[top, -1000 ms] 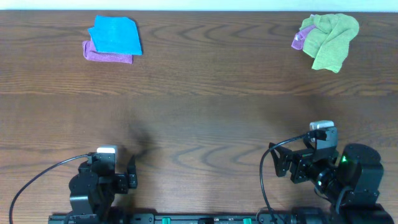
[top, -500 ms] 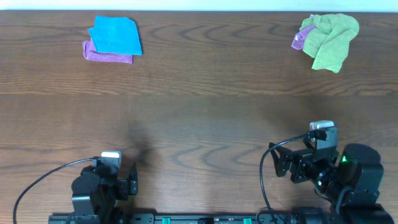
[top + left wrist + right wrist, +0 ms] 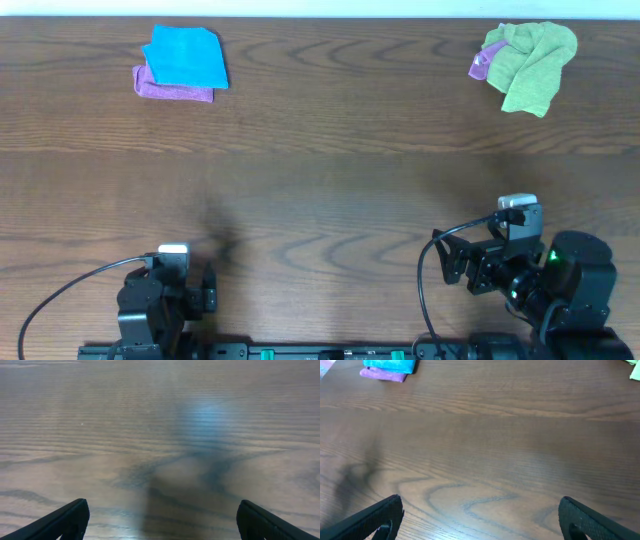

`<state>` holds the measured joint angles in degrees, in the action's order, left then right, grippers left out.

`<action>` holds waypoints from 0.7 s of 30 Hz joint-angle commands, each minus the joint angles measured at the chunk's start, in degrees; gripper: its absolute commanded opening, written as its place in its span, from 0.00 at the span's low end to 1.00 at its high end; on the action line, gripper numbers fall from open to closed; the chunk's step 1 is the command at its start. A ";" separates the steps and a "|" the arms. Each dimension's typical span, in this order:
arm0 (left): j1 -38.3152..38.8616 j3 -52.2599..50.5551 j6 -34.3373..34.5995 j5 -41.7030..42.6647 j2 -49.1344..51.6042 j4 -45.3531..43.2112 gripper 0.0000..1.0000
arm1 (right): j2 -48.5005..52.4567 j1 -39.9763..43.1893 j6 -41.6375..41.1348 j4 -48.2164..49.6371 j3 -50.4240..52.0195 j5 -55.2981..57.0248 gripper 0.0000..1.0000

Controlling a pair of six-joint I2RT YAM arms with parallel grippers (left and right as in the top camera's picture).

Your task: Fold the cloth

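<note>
Hovering low, left end effector (image 3: 161, 510) agape.

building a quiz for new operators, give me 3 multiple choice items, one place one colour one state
1. Where does the green cloth lie?
A. far right of the table B. far left C. centre
2. What colour is the cloth on top of the left purple cloth?
A. red B. yellow C. blue
3. What state is the green cloth in?
A. folded flat B. crumpled C. held in a claw

Answers: 1 A, it sits in the far right corner. 2 C, the blue cloth lies over it. 3 B, it lies bunched in uneven folds.
</note>
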<state>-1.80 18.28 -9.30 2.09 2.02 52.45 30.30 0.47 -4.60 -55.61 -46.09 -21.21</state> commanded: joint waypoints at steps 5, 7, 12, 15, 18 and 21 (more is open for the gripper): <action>0.24 -0.26 -0.98 -2.27 -0.70 0.24 0.95 | -0.20 0.31 -0.72 0.04 0.15 -0.61 0.99; 0.24 -0.26 -1.01 -2.27 -0.70 0.24 0.95 | -0.20 0.31 -0.72 0.04 0.15 -0.61 0.99; 0.24 -0.26 -0.98 -2.27 -0.70 0.24 0.95 | -0.20 0.31 -0.72 0.04 0.15 -0.61 0.99; 0.24 -0.26 -1.01 -2.27 -0.70 0.24 0.95 | -0.20 0.31 -0.72 0.04 0.15 -0.61 0.99; 0.24 -0.26 -1.01 -2.27 -0.70 0.24 0.95 | -0.52 0.22 -0.70 -0.74 0.15 -0.35 0.99; 0.24 -0.26 -1.01 -2.27 -0.70 0.24 0.95 | -3.04 0.22 -0.70 -0.96 1.36 5.66 0.99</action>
<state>-1.80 18.28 -9.30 0.99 2.02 52.45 29.67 0.47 -4.60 -56.36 -45.93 -20.38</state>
